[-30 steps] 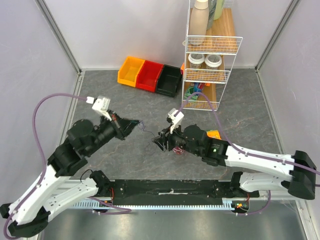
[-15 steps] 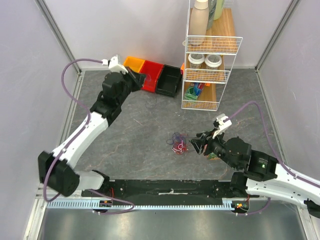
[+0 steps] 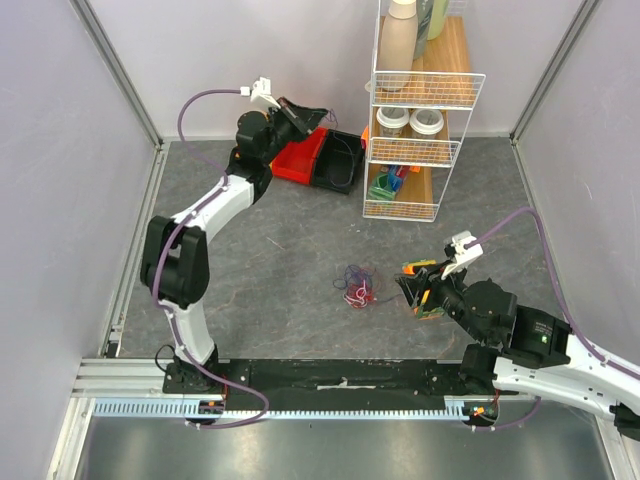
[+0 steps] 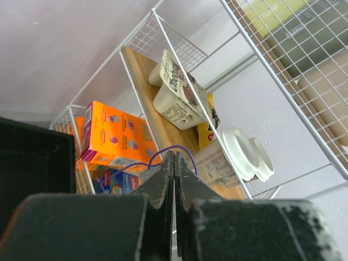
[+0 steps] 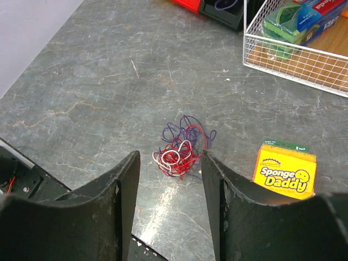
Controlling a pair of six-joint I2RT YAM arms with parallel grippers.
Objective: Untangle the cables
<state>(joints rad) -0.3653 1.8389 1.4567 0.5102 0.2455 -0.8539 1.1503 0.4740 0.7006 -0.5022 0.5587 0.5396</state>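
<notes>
**Cables, main bundle** (image 3: pixel 357 287) (image 5: pixel 182 145): thin, limp wires in red, white and dark blue, knotted into a small, loose, loopy clump. The clump lies flat on the table near its middle, well apart from the bins and the rack.

**Cable, single strand** (image 4: pixel 187 156): hair-thin violet-blue wire arching in a narrow loop at the tips of the left gripper.

**Left gripper** (image 3: pixel 310 118) (image 4: pixel 174 159): matt black, slightly scuffed fingers pressed flat together with no gap, pinching the single strand. It is raised at the far side, above the red bin and the black bin.

**Right gripper** (image 3: pixel 412 290) (image 5: pixel 170 160): two broad, black, blade-shaped fingers spread wide and holding nothing. It hangs over the table just right of the main bundle; in the wrist view the clump sits framed between the fingers.

**Table** (image 3: pixel 280 250) (image 5: pixel 81 81): grey, marbled, stone-patterned top with pale veins.

**Red bin** (image 3: pixel 300 162), **black bin** (image 3: pixel 338 162): open-fronted plastic boxes side by side at the far edge.

**Rack** (image 3: pixel 425 152) (image 4: pixel 179 51): white wire-grid shelves with wooden boards, carrying jars and cartons.

**Sponge pack** (image 5: pixel 285 171) (image 3: pixel 422 268): flat orange rectangle with a green edge, lying beside the right gripper.
</notes>
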